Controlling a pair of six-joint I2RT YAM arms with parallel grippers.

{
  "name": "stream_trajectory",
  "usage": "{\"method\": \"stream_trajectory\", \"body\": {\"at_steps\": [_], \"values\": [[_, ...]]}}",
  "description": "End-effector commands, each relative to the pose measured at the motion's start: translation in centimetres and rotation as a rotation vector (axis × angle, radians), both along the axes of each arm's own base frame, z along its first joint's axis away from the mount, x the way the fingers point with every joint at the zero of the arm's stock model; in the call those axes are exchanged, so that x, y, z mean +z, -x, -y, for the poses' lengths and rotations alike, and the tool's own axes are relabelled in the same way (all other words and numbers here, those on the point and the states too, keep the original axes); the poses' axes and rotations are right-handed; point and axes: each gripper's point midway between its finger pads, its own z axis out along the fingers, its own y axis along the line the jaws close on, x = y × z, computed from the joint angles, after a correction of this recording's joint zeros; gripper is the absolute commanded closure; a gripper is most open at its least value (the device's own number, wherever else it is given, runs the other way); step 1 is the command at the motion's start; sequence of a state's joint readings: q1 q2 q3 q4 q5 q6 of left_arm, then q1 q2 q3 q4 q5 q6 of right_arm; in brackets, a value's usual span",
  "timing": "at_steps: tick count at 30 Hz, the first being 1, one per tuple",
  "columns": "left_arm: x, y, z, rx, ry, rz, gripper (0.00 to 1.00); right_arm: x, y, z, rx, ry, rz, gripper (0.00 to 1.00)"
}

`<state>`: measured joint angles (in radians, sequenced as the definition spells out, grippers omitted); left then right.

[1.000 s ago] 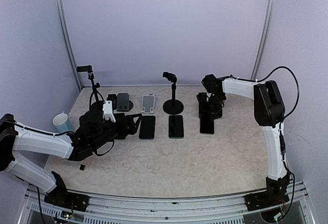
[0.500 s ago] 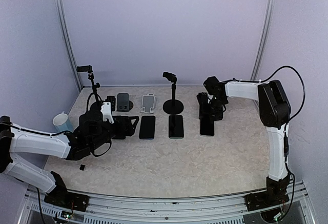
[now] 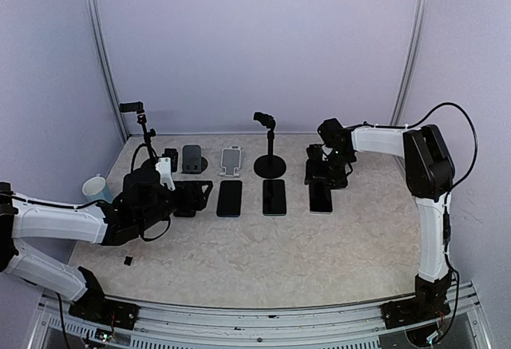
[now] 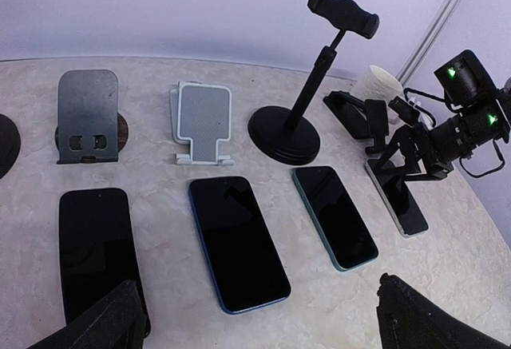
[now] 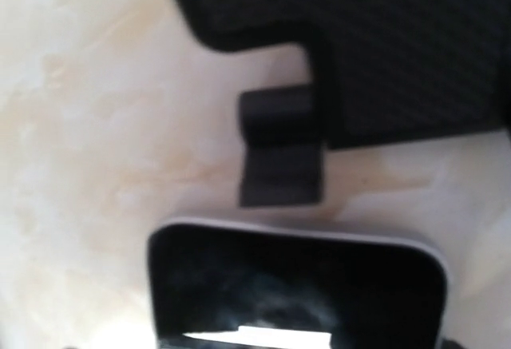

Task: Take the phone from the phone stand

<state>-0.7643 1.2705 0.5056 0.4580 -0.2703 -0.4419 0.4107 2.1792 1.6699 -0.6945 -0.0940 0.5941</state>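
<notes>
Marbled desk (image 3: 319,245): phone (image 4: 399,201) lay flat below the stand (image 4: 355,113), centre-right. Your left tool (image 3: 200,197) gaped wide; right tool (image 3: 326,177), nearly fully open.

Top view: high, facing table (image 3: 319,245). Left wrist: low, oblique. Right wrist: very close. All share rightmost phone (image 3: 321,197).

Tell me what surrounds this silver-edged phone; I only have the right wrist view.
Observer: The silver-edged black phone lies flat, rightmost in a row of four phones on the marbled table.
Operator: Say where the left arm is.
Observer: The left gripper hovers over the row's left end, jaws wide open and empty.
Operator: Describe the other stands.
Observer: Left of the black folding stand are a black round-base pole stand, a white plate stand and a dark grey plate stand, all empty.
</notes>
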Motion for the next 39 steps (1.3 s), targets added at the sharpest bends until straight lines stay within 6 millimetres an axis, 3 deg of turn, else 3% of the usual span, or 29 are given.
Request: {"method": "stream_trajectory", "body": {"at_steps": [1,11,17,25,31,39], "values": [[1.7,-0.8,-0.1,0.003,0.014,-0.001,0.01,1.9,0.8,-1.8,0.069,-0.076,0.017,0.04],[2.8,-2.3,-0.9,0.026,-0.019,-0.036,0.01,9.1,1.2,-2.4,0.188,-0.274,0.240,0.00],[4.5,-3.9,-1.8,0.049,-0.047,-0.046,0.01,14.3,1.7,-1.3,0.213,-0.351,0.423,0.00],[7.1,-5.9,-3.0,0.074,-0.087,-0.063,0.01,19.8,3.5,0.8,0.269,-0.300,0.678,0.00],[8.7,-6.7,-4.8,0.067,-0.064,-0.053,0.01,22.3,5.1,3.4,0.250,-0.203,0.821,0.00],[8.5,-6.7,-6.7,0.108,-0.050,-0.053,0.01,21.7,7.7,5.6,0.238,-0.192,0.919,0.00]]}}
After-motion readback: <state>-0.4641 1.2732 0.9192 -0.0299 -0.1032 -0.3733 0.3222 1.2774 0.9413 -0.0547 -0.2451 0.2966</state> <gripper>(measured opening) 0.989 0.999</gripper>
